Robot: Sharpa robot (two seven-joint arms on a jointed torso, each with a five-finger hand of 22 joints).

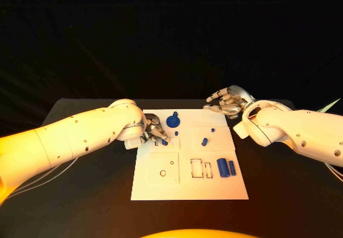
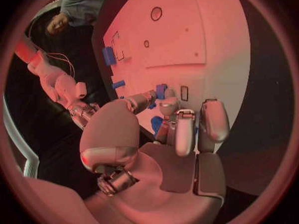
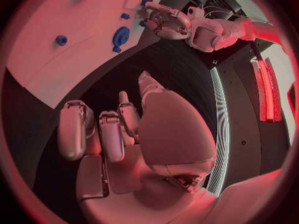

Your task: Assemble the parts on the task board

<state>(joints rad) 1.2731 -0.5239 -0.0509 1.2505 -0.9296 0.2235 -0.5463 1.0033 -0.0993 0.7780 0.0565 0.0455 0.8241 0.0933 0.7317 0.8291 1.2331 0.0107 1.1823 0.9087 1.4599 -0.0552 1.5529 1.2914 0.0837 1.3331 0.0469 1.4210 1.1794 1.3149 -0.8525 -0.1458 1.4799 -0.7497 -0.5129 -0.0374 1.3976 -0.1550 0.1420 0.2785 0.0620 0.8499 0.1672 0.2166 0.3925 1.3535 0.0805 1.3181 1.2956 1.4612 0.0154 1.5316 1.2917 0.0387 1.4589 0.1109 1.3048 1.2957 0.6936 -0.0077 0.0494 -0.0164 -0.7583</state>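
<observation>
The white task board (image 1: pixel 214 186) lies in the middle of the black table. My left hand (image 1: pixel 152 131) hovers over the board's left side and pinches a small blue part (image 1: pixel 163 142) between thumb and finger; the left wrist view shows this part (image 2: pixel 161 91) at the fingertips. A blue gear (image 1: pixel 173 120) stands just right of that hand, with a small blue peg (image 1: pixel 176 133) below it. My right hand (image 1: pixel 227 102) hangs at the board's far right corner, fingers loosely bent and apart, holding nothing.
A short blue piece (image 1: pixel 204 142) sits on the board's right half. Two blue cylinders (image 1: pixel 226 167) lie side by side near the right edge, beside narrow rectangular slots (image 1: pixel 200 168). A square plate with two round outlines (image 1: pixel 163 173) lies at the near left.
</observation>
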